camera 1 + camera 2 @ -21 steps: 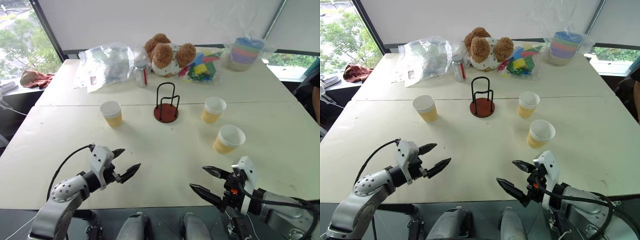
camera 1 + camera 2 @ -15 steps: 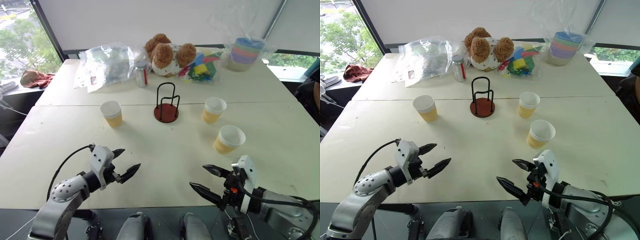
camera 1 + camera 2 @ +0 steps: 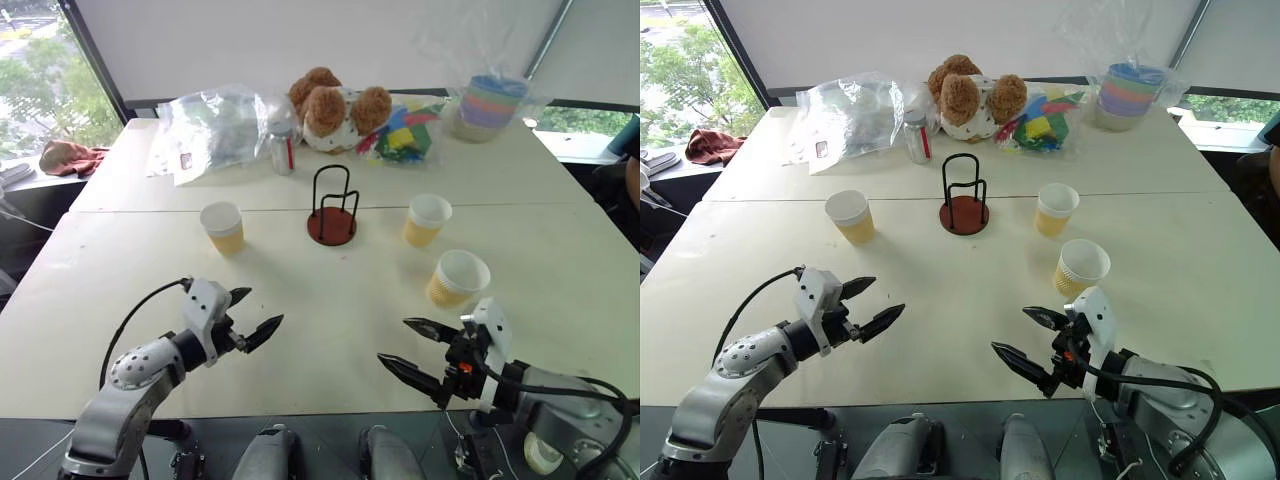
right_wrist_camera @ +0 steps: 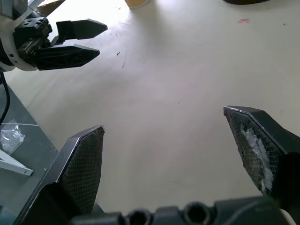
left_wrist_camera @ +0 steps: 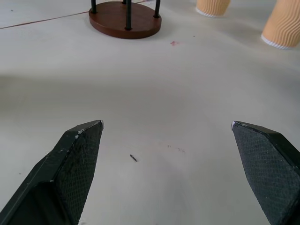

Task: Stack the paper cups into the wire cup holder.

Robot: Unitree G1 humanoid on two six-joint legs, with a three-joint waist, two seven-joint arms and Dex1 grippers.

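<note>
On the pale cream table (image 3: pixel 330 300) the small black-wire cup holder on its round dark-red base (image 3: pixel 332 210) stands upright near the middle, with nothing in it. Three tapered paper cups with white rims and yellow-orange sides sit upright around it, all apart from it — one cup (image 3: pixel 222 227) off to its left, one (image 3: pixel 427 220) to its right, and a third (image 3: pixel 458 278) nearer the robot on the right side.

The left gripper (image 3: pixel 254 314) hovers low over the near table edge, its two black fingers spread wide and holding nothing. The right gripper (image 3: pixel 412 348) hangs likewise over the near edge, jaws wide and empty, the nearest cup just beyond it.

Along the far side of the table lie a crumpled clear plastic bag (image 3: pixel 215 125), a small silver can (image 3: pixel 283 148), a brown plush teddy bear (image 3: pixel 330 108), a bag of bright coloured pieces (image 3: pixel 405 133) and a stack of pastel plastic bowls (image 3: pixel 492 105).
</note>
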